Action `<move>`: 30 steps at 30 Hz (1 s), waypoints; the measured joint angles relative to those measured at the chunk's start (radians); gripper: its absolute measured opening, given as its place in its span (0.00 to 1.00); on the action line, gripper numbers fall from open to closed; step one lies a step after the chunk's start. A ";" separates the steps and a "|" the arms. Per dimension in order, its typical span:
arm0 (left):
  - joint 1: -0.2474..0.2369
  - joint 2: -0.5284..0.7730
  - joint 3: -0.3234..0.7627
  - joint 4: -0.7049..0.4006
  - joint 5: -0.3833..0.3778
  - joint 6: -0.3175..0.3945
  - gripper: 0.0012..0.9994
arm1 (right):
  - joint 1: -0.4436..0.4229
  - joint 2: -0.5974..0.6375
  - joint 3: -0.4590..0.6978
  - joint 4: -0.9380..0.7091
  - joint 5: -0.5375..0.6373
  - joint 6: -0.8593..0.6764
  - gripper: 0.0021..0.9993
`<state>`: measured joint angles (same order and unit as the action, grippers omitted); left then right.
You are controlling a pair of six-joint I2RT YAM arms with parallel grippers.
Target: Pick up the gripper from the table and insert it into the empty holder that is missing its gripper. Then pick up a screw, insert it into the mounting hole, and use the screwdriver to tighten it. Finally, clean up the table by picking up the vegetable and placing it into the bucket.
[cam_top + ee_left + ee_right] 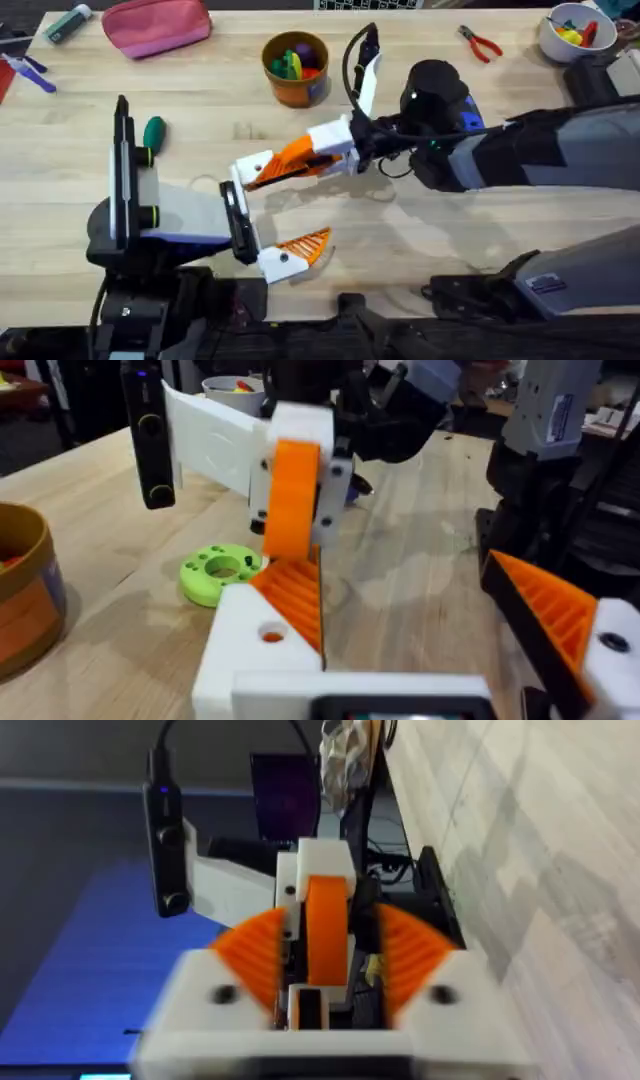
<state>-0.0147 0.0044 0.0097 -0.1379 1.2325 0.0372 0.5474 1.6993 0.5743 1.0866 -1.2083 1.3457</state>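
Overhead, table (120, 100): light wood planks, both arms meet near the middle.
Overhead, R gripper (300, 160): reached across from the right, pressed together on the orange fingertip (283, 166).
Overhead, L gripper (280, 210): spread wide, nothing in it. The far finger meets the R gripper, the near one carries its own orange pad.
Overhead, vegetable (153, 132): dark green, lying beside the L arm, well apart from the bucket (295, 70).
Overhead, counts: 1 vegetable, 1 orange bucket w/ toy bits, 1 white bowl (570, 30), 1 red pliers (482, 43), 1 pink pouch (157, 25).
L wrist view, mounting hole (270, 632): in the white finger mount, orange showing through it, so the part looks at least partly in. Can't tell if fully seated.
L wrist view, counts: 1 green holed disc (220, 573) on the table just past the mount; 2 fingers, far apart.
R wrist view, grip: 2 orange ribbed pads flank the fingertip closely, one each side, the white holder behind it.
Handling, fingertip: prob. light, stiff plastic. The ribs give bite, so take it by the flat sides and keep it square to the slot; a skewed push could jam.
Handling, vegetable: prob. light, smooth and rounded, may roll. Pinch across the narrow middle.
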 joint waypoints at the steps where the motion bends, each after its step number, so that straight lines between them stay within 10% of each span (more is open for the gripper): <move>1: -0.001 0.000 0.000 0.000 0.002 0.000 0.99 | -0.001 0.000 0.000 -0.001 0.005 0.000 0.54; 5: -0.001 0.000 0.000 0.000 0.002 0.000 0.99 | -0.004 0.000 0.000 -0.002 0.016 -0.001 0.98; 18: -0.001 0.000 0.000 0.000 0.002 0.000 0.99 | -0.041 -0.016 0.000 -0.112 0.034 -0.046 0.99; 30: -0.001 0.000 0.000 -0.001 0.002 0.000 0.99 | -0.286 -0.327 0.174 -1.071 0.122 -0.524 0.99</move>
<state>-0.0154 0.0044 0.0097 -0.1385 1.2350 0.0372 0.2611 1.3722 0.7479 0.0156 -1.0859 0.8215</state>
